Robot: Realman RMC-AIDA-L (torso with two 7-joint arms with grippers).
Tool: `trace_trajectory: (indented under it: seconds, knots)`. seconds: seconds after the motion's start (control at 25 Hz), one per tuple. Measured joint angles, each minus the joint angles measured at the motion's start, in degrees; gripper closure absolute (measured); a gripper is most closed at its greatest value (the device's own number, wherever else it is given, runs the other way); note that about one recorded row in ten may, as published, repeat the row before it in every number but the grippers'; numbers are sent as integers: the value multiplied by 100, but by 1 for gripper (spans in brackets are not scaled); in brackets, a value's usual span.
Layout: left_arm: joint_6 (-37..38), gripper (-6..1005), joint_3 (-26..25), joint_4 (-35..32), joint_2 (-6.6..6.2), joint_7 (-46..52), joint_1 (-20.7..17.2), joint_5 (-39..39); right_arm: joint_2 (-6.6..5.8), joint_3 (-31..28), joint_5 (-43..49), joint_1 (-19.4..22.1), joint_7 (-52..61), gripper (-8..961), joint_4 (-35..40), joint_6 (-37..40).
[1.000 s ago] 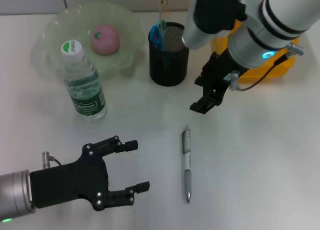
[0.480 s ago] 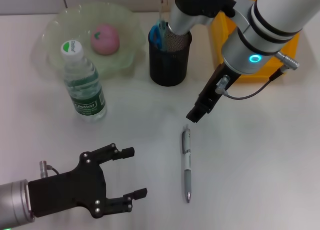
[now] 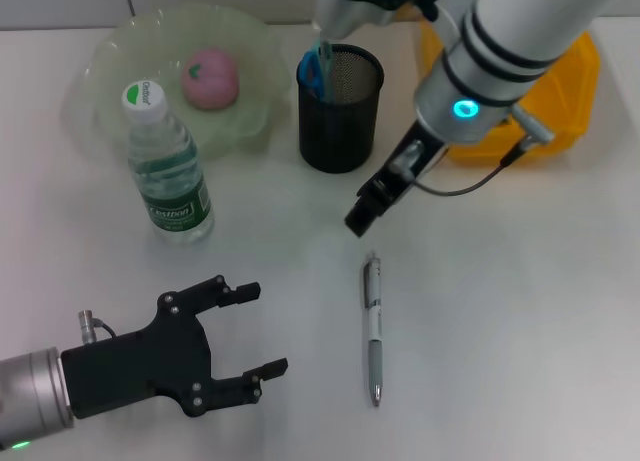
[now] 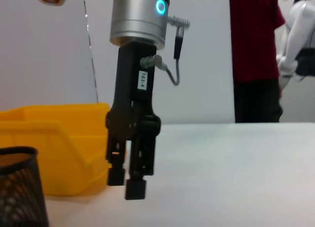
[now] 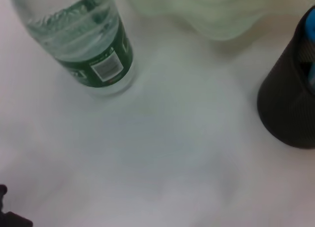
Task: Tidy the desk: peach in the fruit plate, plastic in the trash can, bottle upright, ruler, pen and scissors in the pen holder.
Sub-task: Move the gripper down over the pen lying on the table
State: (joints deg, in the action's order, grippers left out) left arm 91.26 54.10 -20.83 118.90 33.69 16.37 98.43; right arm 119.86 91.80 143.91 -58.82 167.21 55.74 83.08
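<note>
The right gripper [image 3: 362, 215], its jaws open and empty, hangs just above the pen [image 3: 373, 328], a light, stiff, slippery thing best pinched at mid-barrel.

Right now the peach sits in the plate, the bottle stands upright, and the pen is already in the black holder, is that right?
Not quite. The pen is not in the holder; the head view shows it lying flat on the desk, just below the right gripper. The rest holds: the peach sits in the plate and the bottle stands upright.
</note>
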Motion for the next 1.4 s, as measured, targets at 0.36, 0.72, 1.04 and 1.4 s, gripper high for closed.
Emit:
trace_trajectory:
  seconds: [0.36,0.72,1.04,1.4]
  knots:
    - [-265,209,12,-4,-17,-31,92,15,3,164,-523,-526,218,314,-1040,-487]
    - [-286,209,15,-25,-24,-31,94,27,3,150,-828,-731,249,315,-1569,-542]
    - [-151,209,-46,-69,-43,-22,56,-1,-21,137,-243,281,230,316,-45,-548]
    - [612,209,-212,-87,-42,74,56,-13,-43,178,-1019,4083,-2327,318,4015,-1605]
